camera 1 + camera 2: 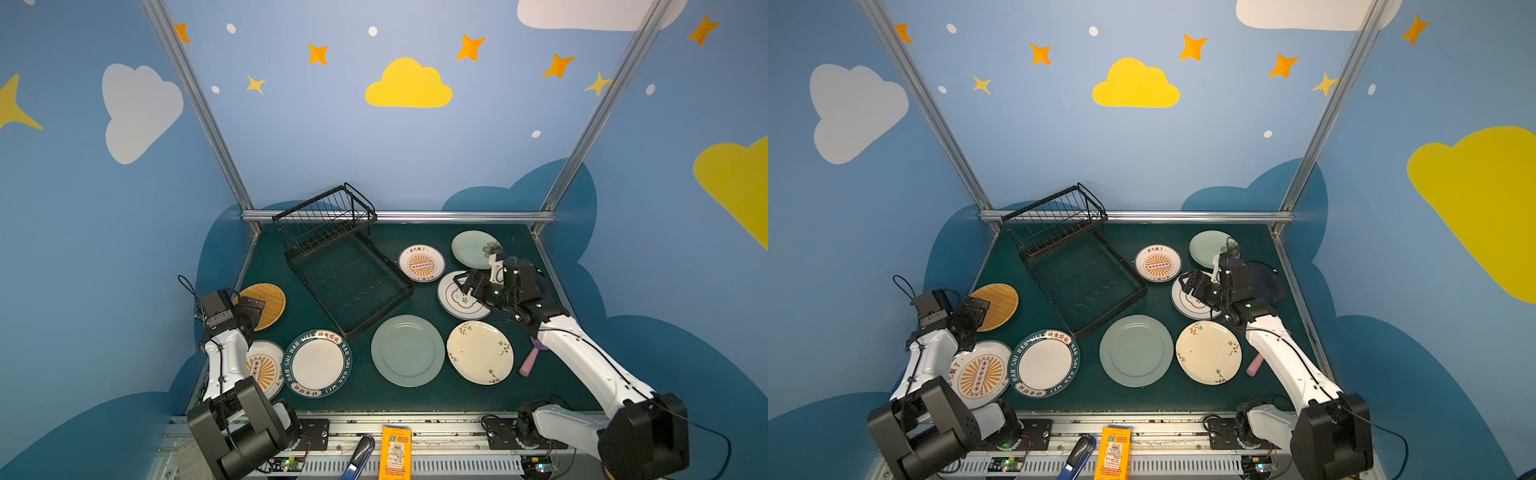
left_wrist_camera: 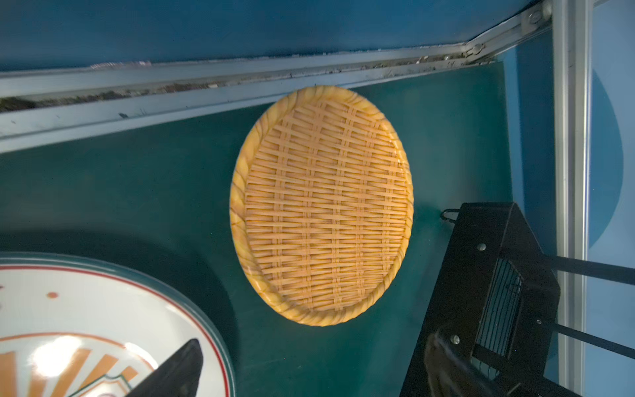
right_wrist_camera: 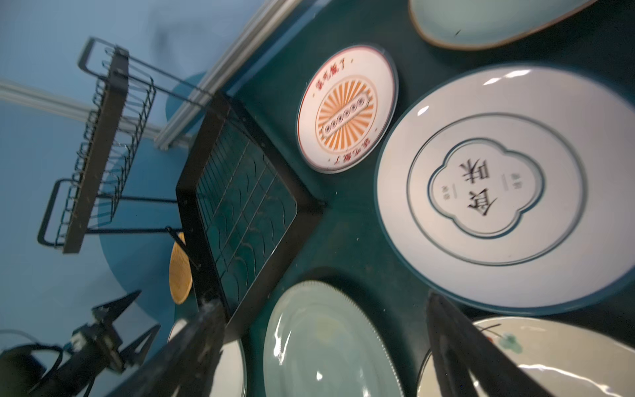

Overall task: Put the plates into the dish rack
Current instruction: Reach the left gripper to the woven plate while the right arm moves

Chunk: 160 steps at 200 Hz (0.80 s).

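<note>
The black wire dish rack (image 1: 324, 208) stands empty at the back left of the green table, its flat tray base angled toward the middle. Several plates lie flat around it: orange woven (image 1: 272, 305), large sunburst (image 1: 980, 374), lettered rim (image 1: 318, 363), pale green (image 1: 407, 350), cream floral (image 1: 480, 352), small sunburst (image 1: 421, 263), white with a blue clover outline (image 3: 498, 185), and dark navy (image 1: 1268, 282). My left gripper (image 2: 309, 361) hangs open above the table beside the woven plate (image 2: 323, 206). My right gripper (image 3: 323, 326) is open over the clover plate, holding nothing.
A pink stick-like handle (image 1: 530, 363) lies by the right arm near the cream plate. Another pale green plate (image 1: 473, 249) sits at the back right. Aluminium rails and blue walls close in the table. An orange box (image 1: 395, 453) rests on the front rail.
</note>
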Each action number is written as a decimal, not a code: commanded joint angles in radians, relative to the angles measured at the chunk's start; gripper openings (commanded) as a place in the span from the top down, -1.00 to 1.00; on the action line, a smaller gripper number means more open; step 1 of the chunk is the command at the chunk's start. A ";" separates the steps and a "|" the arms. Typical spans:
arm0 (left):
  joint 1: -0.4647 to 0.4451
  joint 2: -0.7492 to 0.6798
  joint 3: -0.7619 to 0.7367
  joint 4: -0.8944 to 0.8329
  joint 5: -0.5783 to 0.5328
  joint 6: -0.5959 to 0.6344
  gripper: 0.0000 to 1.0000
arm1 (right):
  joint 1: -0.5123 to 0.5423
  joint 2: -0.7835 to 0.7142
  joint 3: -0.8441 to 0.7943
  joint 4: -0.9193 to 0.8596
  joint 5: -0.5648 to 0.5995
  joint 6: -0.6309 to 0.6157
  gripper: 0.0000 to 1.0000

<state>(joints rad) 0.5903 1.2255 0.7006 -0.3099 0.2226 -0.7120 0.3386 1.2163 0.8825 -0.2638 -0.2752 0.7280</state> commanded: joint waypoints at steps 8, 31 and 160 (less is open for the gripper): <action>0.018 0.091 0.075 0.071 0.038 0.033 -0.97 | 0.060 0.050 0.004 -0.058 -0.149 -0.038 -0.79; 0.026 0.146 0.130 0.051 0.053 0.118 -0.96 | 0.103 0.048 -0.024 0.007 -0.192 -0.051 -0.79; 0.076 0.251 0.056 0.161 0.124 0.215 -0.85 | 0.115 0.065 -0.047 0.100 -0.341 -0.079 -0.87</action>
<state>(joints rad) 0.6498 1.4723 0.7719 -0.2150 0.3042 -0.5251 0.4515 1.2808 0.8471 -0.1883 -0.5797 0.6708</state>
